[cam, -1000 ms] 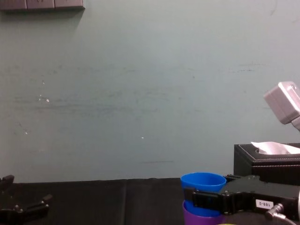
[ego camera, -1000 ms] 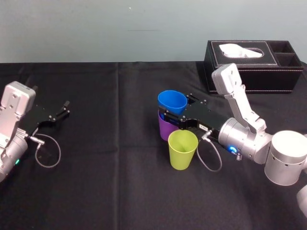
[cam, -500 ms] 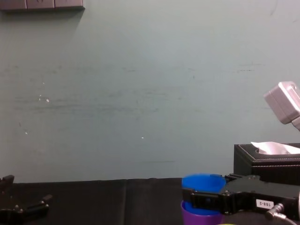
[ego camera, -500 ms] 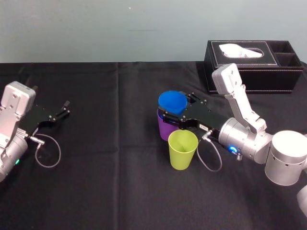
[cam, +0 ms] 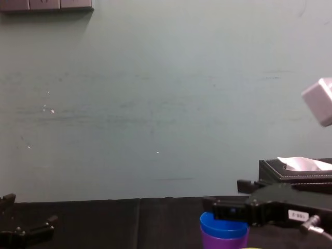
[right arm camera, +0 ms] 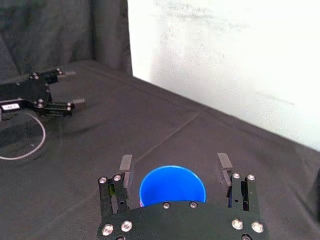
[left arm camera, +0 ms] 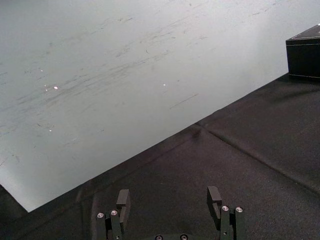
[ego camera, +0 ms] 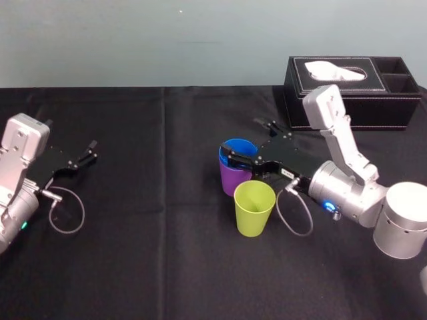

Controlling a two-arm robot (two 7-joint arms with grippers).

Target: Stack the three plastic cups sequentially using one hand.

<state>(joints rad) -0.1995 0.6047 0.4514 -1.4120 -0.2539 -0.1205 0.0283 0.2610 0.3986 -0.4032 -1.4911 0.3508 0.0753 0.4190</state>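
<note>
- Head view: the blue cup (ego camera: 238,147) sits nested in the purple cup (ego camera: 231,180) near the middle of the black surface (ego camera: 160,253). Only the blue cup's rim and inside show, and the near finger of the right claw (ego camera: 241,138) crosses in front of that rim. The claw is spread wide, one finger on each side of the blue cup, gripping nothing. The yellow-green cup (ego camera: 254,208) stands just beside the pair, toward the near edge; whether it touches the purple one is unclear. A tissue box (ego camera: 347,93) sits at the far right corner. The left claw (ego camera: 88,153) rests near the left edge, spread and empty, with open surface between it and the cups.
- Left wrist view: its two fingers (left arm camera: 122,197) stand apart over bare surface.
- Right wrist view: the blue cup (right arm camera: 172,186) lies between the fingers, clear of both, and hides the purple cup beneath.
- Chest view: the right claw (cam: 222,193) hangs just above the blue rim (cam: 224,226). The purple cup (cam: 224,243) is cut off at the bottom.
</note>
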